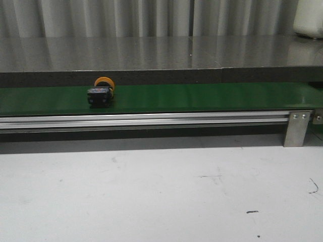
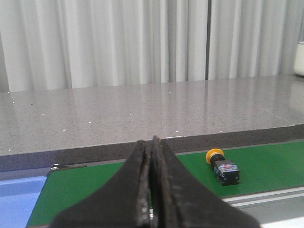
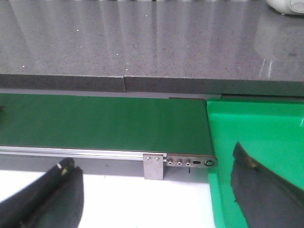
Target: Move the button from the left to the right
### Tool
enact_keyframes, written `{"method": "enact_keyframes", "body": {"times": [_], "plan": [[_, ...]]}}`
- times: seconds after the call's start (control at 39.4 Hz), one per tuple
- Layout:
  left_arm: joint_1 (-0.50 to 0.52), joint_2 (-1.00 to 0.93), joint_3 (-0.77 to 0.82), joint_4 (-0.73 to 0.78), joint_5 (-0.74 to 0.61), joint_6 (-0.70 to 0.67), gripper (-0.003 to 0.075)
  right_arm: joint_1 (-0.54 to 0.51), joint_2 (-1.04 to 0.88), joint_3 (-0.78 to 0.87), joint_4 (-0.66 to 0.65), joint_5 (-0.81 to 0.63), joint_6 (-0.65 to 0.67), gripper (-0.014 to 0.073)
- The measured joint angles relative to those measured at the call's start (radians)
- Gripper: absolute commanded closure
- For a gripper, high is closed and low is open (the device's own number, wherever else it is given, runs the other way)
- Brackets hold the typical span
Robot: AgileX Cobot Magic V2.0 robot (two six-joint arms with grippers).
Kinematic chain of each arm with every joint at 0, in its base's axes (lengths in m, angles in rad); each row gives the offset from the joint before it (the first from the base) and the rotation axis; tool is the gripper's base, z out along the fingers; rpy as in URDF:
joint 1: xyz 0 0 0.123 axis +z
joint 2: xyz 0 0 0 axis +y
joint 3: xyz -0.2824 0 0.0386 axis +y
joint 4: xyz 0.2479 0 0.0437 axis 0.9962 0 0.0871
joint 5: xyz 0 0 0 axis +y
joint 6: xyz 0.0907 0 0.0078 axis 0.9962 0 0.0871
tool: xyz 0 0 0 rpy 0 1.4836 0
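Note:
The button (image 1: 100, 92) lies on its side on the green belt (image 1: 202, 97), left of the middle, its orange-yellow head toward the far side and its dark boxy body toward me. It also shows in the left wrist view (image 2: 223, 167). My left gripper (image 2: 153, 142) is shut and empty, to the left of the button and apart from it. My right gripper (image 3: 151, 164) is open and empty, over the white table before the belt's right end. Neither gripper shows in the front view.
An aluminium rail (image 1: 151, 120) with a bracket (image 1: 297, 127) runs along the belt's near edge. A grey stone counter (image 1: 151, 53) lies behind the belt. A green bin (image 3: 259, 147) stands at the belt's right end, a blue bin (image 2: 19, 199) at its left end.

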Motion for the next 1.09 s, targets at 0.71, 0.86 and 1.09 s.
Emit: {"method": "enact_keyframes", "body": {"times": [0.71,0.86,1.09], "plan": [[0.000,0.000,0.000,0.000,0.000,-0.002,0.0741,0.000,0.000,0.000,0.000,-0.095,0.000,-0.0051],[0.000,0.000,0.000,0.000,0.000,-0.002,0.0741,0.000,0.000,0.000,0.000,-0.096,0.000,-0.0051],[0.000,0.000,0.000,0.000,0.000,-0.002,0.0741,0.000,0.000,0.000,0.000,-0.097,0.000,-0.0051]]}}
